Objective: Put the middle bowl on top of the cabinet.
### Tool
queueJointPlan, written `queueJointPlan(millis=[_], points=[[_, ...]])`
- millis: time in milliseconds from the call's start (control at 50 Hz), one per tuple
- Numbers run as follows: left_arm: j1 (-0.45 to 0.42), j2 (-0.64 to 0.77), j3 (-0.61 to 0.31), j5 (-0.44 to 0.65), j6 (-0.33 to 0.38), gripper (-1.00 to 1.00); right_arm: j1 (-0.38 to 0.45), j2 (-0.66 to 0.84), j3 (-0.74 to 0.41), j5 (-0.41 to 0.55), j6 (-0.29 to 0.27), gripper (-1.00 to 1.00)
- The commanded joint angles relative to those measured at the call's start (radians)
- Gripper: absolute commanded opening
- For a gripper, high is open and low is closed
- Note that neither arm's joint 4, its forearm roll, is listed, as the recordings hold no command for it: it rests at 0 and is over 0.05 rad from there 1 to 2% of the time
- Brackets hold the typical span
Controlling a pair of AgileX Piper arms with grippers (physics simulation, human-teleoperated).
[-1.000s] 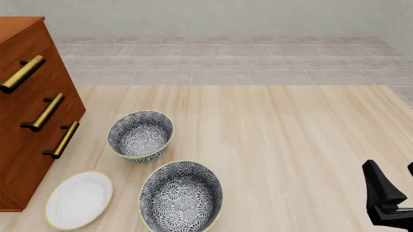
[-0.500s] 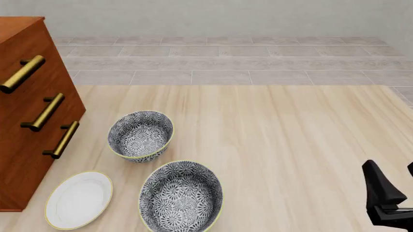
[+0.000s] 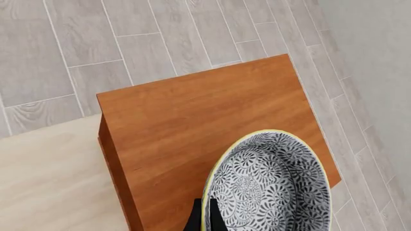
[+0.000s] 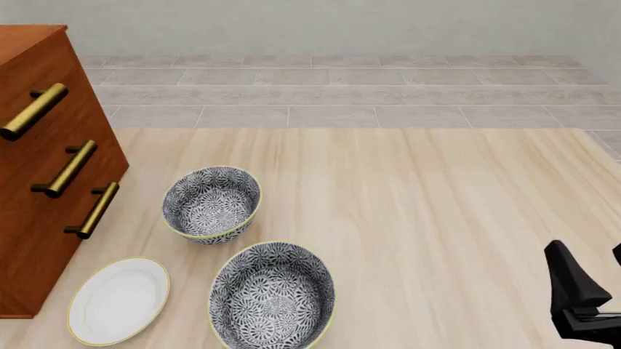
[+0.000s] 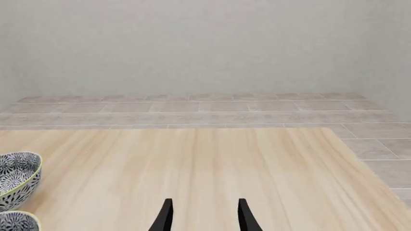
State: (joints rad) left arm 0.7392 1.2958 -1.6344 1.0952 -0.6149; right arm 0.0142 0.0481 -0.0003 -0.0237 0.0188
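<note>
Above wooden cabinet (image 3: 192, 120), patterned ceramic bowl (image 3: 273, 185)

From my front cam, table (image 4: 437, 218) centre, right and far side are bare wood: free passage for either arm. Left side is blocked by the cabinet (image 4: 39, 167), its brass handles (image 4: 68, 169) sticking out toward the two bowls (image 4: 211, 203) and the plate (image 4: 118, 299) grouped near-left, close together. Right gripper (image 5: 203, 216) sits near-right, fingers apart, nothing ahead of it. Via left wrist cam, cabinet top beside the middle bowl (image 3: 273, 185) is bare.
</note>
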Motion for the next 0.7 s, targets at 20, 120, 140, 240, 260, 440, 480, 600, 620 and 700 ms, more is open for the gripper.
queueJointPlan(millis=[20,120,140,240,260,440,480,600,620,700], points=[[0.007,-0.006,0.005,-0.002,0.007,-1.0,0.0,-0.001,0.0,0.0,0.002,1.0],[0.002,-0.008,0.021,-0.008,0.005,-1.0,-0.001,-0.003,0.0,0.003,0.002,1.0],[0.005,-0.008,0.021,-0.009,0.008,-1.0,-0.001,-0.002,0.0,0.002,0.002,1.0],[0.006,-0.01,0.021,-0.009,0.01,-1.0,-0.001,0.003,0.0,-0.003,0.003,1.0],[0.007,-0.011,0.023,-0.009,0.01,-1.0,-0.001,0.003,0.0,-0.004,0.002,1.0],[0.008,-0.013,0.026,-0.01,0.011,-1.0,-0.002,0.011,0.0,-0.012,0.002,1.0],[0.01,-0.013,0.025,-0.01,0.012,-1.0,-0.002,0.012,0.0,-0.013,0.002,1.0],[0.004,-0.023,0.029,-0.02,-0.005,-1.0,-0.003,0.009,0.0,-0.01,0.003,1.0],[-0.022,-0.03,0.039,-0.033,-0.031,-1.0,-0.003,0.008,0.0,-0.009,0.003,1.0],[-0.011,-0.035,0.036,-0.043,-0.035,-1.0,-0.003,0.006,0.0,-0.007,0.004,1.0]])
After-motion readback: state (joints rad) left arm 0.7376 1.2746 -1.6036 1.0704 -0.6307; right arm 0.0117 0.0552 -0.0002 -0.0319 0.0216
